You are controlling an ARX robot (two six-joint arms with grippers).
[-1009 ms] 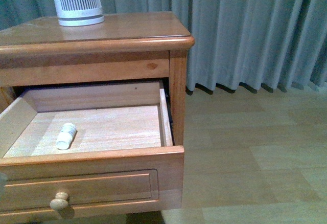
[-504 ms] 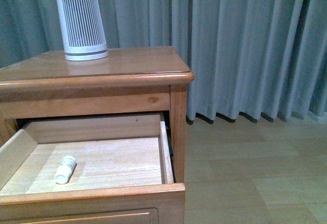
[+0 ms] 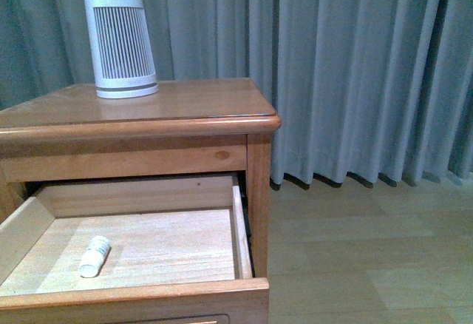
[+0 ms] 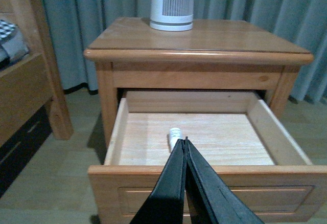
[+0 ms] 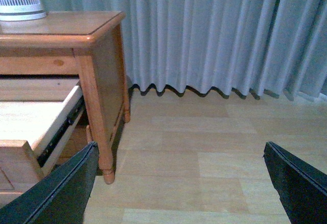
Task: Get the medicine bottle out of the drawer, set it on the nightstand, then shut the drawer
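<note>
You see medicine bottle [image 3: 94, 256] lying on its side, left of centre in pulled-out drawer [image 3: 244, 243], your left hand [image 4: 185, 141] pinched closed, in line with bottle, your right hand [image 5: 180, 147] spread wide, beside nightstand bench [image 3: 185, 106].

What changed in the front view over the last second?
Only the view shifted: the orange-brown wooden nightstand and its open upper drawer sit lower in the picture, as if the camera tilted up. Nothing was grasped. The small white medicine bottle still lies on the same spot inside the drawer; the white ribbed cylinder stays on top.
</note>
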